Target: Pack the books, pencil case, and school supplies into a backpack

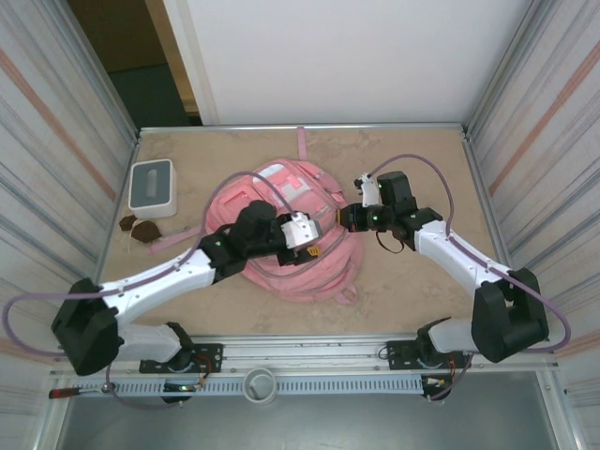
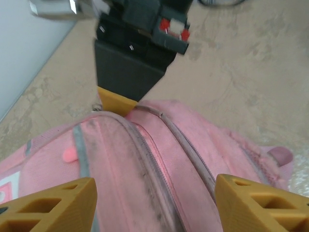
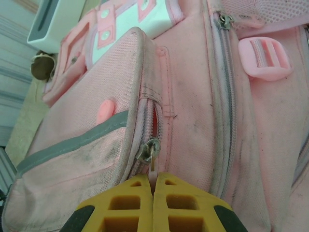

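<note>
1. Jaws first: the left gripper (image 2: pixel 154 207) stands open, its yellow fingers (image 2: pixel 48 205) far apart at the lower corners of its wrist view, with nothing held between them.
2. Over on the right gripper (image 3: pixel 153 205), the yellow fingers are pressed tight together at the bottom centre of its wrist view. They pinch the pale tab of a zipper pull (image 3: pixel 150 153).
3. From above, the backpack (image 1: pixel 281 183) lies flat in the middle of the table (image 1: pixel 422 159), with both grippers over its right half.
4. Up close it is soft pink woven fabric, grubby and grey-smudged along the seams and zip tracks.
5. A grey trim band (image 3: pixel 72 142) crosses the front pocket at lower left, with a small round pink tab (image 3: pixel 106 110) just above it.
6. A pink plastic buckle (image 3: pixel 263 58) sits at upper right.
7. At the top, a pale panel (image 3: pixel 128 12) carries pink squares; whether it bears any lettering I cannot tell.
8. A white box (image 1: pixel 153 186) with a grey top and some small brown lumps (image 1: pixel 141 228) sit at the left of the table, apart from the bag.
</note>
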Available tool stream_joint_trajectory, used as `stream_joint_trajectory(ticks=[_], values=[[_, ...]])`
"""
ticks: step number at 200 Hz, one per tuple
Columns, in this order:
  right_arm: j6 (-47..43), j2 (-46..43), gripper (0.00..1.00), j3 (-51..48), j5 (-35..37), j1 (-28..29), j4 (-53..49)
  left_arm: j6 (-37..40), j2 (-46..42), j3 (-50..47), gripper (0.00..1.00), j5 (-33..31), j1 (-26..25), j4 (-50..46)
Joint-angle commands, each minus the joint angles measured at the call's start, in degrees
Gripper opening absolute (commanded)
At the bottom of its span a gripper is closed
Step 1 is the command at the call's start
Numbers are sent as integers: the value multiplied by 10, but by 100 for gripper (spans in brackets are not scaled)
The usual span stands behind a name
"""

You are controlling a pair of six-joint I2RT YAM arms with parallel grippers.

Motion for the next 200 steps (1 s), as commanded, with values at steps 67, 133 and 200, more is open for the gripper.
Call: stream_joint_trajectory(ticks=[67, 133, 200], values=[[-32, -70, 0, -29, 30, 20, -30, 89, 30, 0, 15, -52, -11, 2], [-7, 7, 0, -11, 2, -12, -32, 134, -28, -54, 6, 283, 69, 36], [2, 22, 2, -9, 26, -24, -51, 155, 22, -25, 5, 328, 88, 36]])
